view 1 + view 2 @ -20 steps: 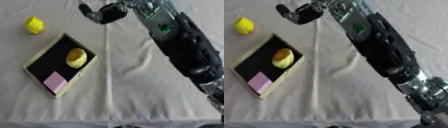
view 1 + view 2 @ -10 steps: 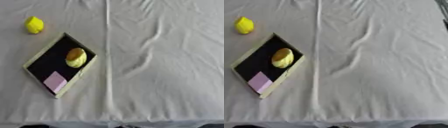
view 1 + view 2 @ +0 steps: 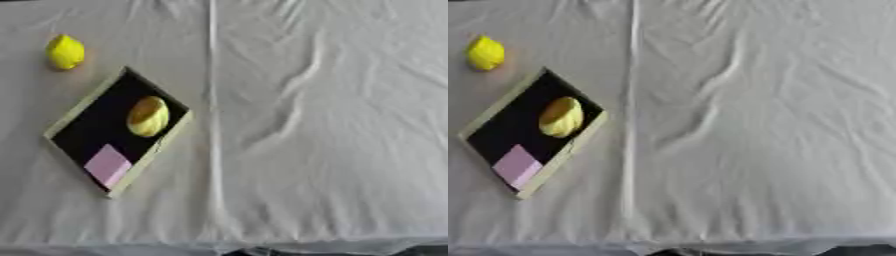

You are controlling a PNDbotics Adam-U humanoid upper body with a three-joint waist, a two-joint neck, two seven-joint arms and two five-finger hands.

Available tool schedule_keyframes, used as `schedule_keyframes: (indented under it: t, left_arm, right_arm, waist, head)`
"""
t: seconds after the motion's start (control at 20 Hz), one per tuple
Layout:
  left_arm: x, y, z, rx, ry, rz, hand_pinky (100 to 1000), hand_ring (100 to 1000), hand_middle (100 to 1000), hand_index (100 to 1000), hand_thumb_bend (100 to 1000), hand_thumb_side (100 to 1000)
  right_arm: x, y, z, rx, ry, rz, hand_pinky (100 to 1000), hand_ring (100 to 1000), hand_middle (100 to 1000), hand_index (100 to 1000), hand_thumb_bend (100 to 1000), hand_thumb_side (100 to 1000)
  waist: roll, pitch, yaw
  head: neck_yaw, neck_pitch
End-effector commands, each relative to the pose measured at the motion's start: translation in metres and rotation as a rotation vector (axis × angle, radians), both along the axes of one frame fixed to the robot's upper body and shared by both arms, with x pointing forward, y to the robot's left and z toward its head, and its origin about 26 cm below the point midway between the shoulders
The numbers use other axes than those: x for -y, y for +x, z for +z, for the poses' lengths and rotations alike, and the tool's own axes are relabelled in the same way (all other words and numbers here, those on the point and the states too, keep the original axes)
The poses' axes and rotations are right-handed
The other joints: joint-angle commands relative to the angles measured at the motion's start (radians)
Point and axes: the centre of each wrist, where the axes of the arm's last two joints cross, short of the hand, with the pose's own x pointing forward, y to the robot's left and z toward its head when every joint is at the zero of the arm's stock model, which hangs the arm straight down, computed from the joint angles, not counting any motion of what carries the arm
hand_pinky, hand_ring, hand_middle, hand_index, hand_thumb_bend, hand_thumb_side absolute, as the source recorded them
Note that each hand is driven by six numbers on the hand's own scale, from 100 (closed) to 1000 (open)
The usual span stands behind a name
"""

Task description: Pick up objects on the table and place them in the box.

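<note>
A shallow black box at left holds a yellow-orange fruit and a pink square block. A yellow lemon waits on the white-clothed surface, upper left. Neither hand shows; fingers cannot be judged.

Lying on the cloth-covered desk: a lemon at far left, a shallow black box sitting askew just nearer, apart from it.

Neither of the robot's arms shows in the left eye view or the right eye view. Both hands lie outside the pictures, so their pose and finger state cannot be told.
</note>
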Motion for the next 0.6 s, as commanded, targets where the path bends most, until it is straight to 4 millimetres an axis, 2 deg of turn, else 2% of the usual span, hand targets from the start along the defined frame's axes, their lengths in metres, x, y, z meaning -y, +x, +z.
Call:
schedule_keyframes:
  t: [0.05, 0.25, 0.3, 0.35, 0.6]
  left_arm:
    - [-0.016, 0.015, 0.013, -0.091, 0.109, 0.059, 843, 817, 767, 910, 257, 400]
    - [-0.013, 0.046, 0.011, -0.225, 0.188, 0.079, 859, 834, 795, 922, 286, 403]
    - [-0.012, 0.053, 0.009, -0.257, 0.204, 0.081, 868, 844, 805, 927, 330, 379]
    - [-0.011, 0.06, 0.007, -0.291, 0.222, 0.083, 872, 847, 808, 928, 316, 398]
    - [-0.002, 0.082, -0.005, -0.431, 0.328, 0.081, 898, 867, 819, 930, 422, 322]
  right_arm:
    - [0.006, -0.009, 0.013, 0.075, 0.004, -0.017, 913, 869, 770, 844, 100, 100]
    - [0.007, -0.009, 0.011, 0.09, 0.026, -0.021, 912, 867, 769, 842, 100, 100]
    - [0.007, -0.009, 0.011, 0.094, 0.031, -0.019, 911, 866, 768, 841, 100, 100]
    - [0.006, -0.009, 0.012, 0.097, 0.034, -0.017, 911, 866, 767, 840, 100, 100]
    - [0.005, -0.008, 0.011, 0.096, 0.041, -0.016, 912, 863, 764, 837, 100, 100]
  waist:
    - [0.0, -0.017, -0.005]
    - [0.001, -0.016, -0.021]
    - [0.002, -0.015, -0.024]
    - [0.002, -0.013, -0.027]
    - [0.004, -0.003, -0.04]
  head:
    - [0.011, 0.002]
    - [0.024, -0.002]
    - [0.029, -0.005]
    - [0.032, -0.007]
    - [0.042, -0.022]
